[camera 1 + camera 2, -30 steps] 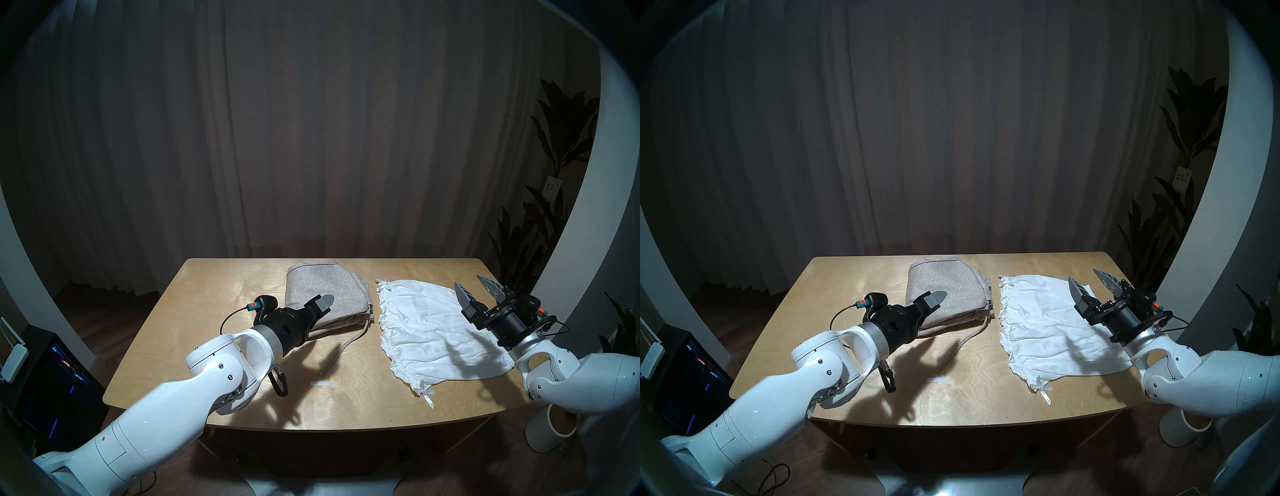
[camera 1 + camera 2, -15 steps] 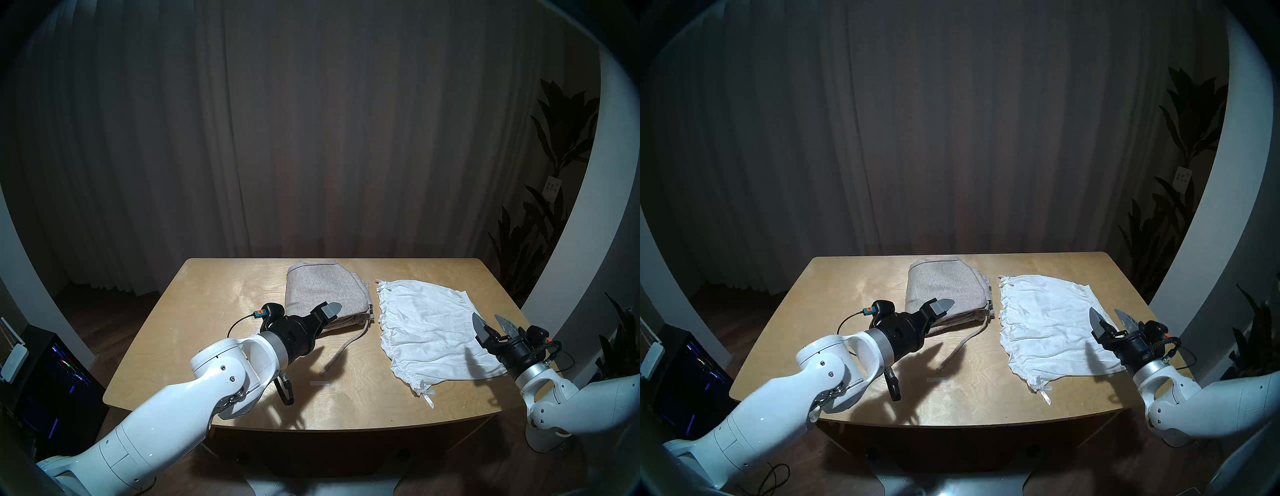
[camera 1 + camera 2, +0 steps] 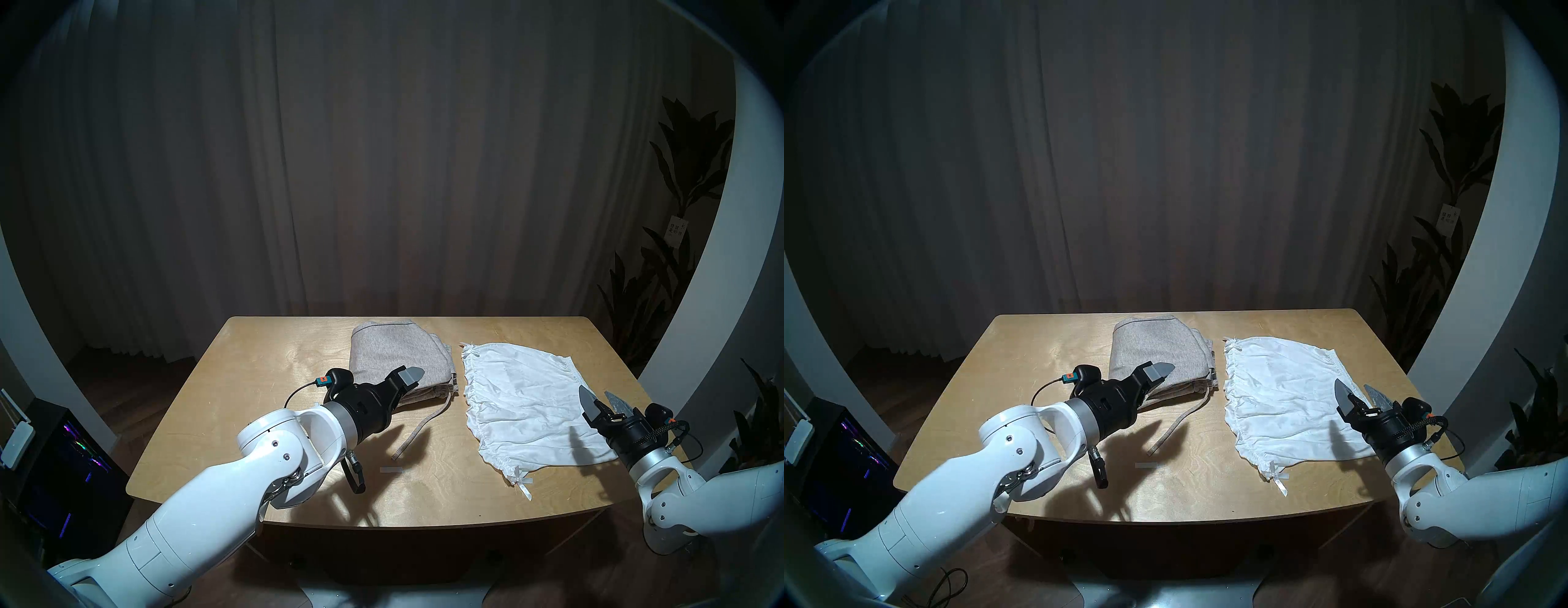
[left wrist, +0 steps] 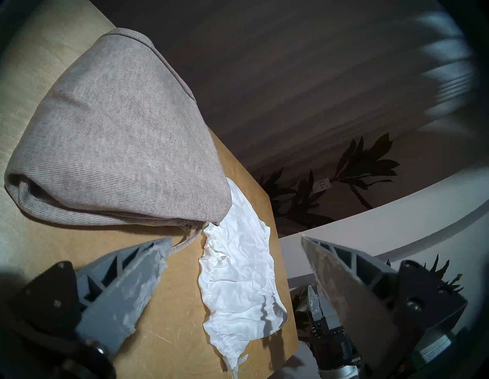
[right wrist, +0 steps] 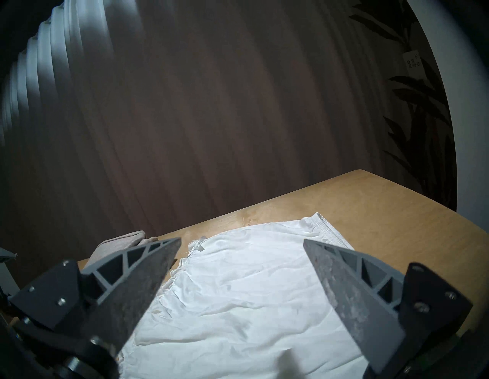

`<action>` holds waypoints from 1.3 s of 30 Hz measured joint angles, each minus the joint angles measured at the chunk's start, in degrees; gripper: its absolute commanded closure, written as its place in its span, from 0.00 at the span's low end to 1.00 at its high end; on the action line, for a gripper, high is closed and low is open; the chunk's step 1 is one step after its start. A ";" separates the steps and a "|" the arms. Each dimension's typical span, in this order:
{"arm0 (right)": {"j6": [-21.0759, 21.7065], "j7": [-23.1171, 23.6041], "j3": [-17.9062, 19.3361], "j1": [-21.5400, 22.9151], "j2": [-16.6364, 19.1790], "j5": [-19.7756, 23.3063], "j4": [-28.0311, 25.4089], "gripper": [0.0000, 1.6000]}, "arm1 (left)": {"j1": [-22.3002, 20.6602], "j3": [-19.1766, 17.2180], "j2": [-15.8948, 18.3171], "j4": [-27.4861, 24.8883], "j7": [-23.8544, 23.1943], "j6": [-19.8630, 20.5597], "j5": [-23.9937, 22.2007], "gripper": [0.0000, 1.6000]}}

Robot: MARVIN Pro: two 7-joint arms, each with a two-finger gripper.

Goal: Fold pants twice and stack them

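The grey-beige knit pants [image 3: 399,356] lie folded at the back middle of the table, their drawstring [image 3: 418,431] trailing toward me. To their right the thin white shorts [image 3: 522,407] lie spread flat, a ribbon tie [image 3: 524,484] at the near corner. My left gripper [image 3: 413,382] hovers open over the near edge of the grey pants [image 4: 119,148], holding nothing. Open and empty too, my right gripper [image 3: 595,392] sits well above the right side of the white shorts [image 5: 251,291].
The wooden table [image 3: 254,403] has a small strip of tape [image 3: 391,469] near its front middle. A plant [image 3: 662,276] stands beyond the right edge, a lit computer case [image 3: 63,467] on the floor at left, and a white cylinder [image 3: 662,543] under my right arm.
My right gripper has pulled back from the far right corner of the shorts toward me and come lower. The left gripper has crept slightly right. Both stay open.
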 measured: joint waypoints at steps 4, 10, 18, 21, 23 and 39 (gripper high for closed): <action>-0.03 -0.19 1.30 0.71 0.04 3.56 -0.61 0.00 | -0.07 -0.01 -0.14 0.41 0.18 0.34 -0.41 0.00; -0.09 -1.91 2.89 1.57 0.10 8.95 -0.58 0.00 | -0.16 0.01 -0.35 0.95 0.41 0.84 -0.97 0.00; -0.14 -5.37 3.83 1.91 0.14 16.77 0.84 0.00 | -0.34 0.05 -0.73 1.56 0.67 1.56 -1.70 0.00; -0.15 -6.49 4.12 2.01 0.14 19.28 1.23 0.00 | -0.43 0.05 -0.87 1.75 0.77 1.80 -1.91 0.00; -0.16 -7.29 4.40 2.11 0.14 21.09 1.45 0.00 | -0.51 0.05 -0.99 1.87 0.83 1.95 -2.06 0.00; -0.15 -13.25 7.77 3.86 0.14 35.04 0.44 0.00 | -1.11 0.24 -2.09 2.59 1.31 3.36 -3.32 0.00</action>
